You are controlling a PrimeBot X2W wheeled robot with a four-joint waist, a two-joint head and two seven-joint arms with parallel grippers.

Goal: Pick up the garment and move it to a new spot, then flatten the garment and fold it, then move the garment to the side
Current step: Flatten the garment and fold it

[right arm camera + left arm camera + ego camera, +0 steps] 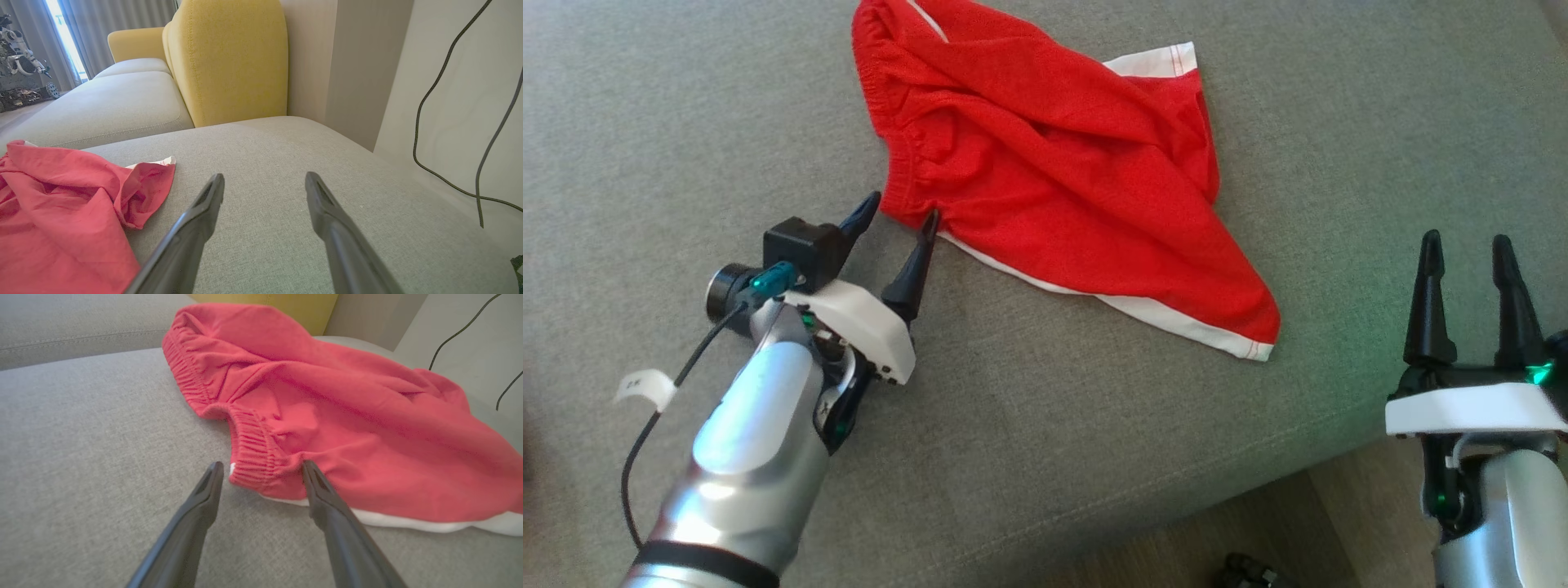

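A pair of red shorts point(1054, 171) with white hem trim lies rumpled on the grey sofa seat point(686, 122), waistband to the left. My left gripper point(903, 214) is open, its two fingertips straddling the near corner of the elastic waistband point(251, 455); in the left wrist view the gripper point(262, 471) has that corner between its tips, not clamped. My right gripper point(1466, 247) stands open over bare cushion to the right of the shorts point(69, 204), and in its own wrist view the gripper point(264, 183) holds nothing.
The seat's front edge point(1176, 506) runs diagonally at lower right, with wooden floor beyond. A yellow backrest cushion point(229, 61) stands behind the seat. Black cables point(429, 122) hang on the wall at the right. Another grey seat point(102, 106) extends left.
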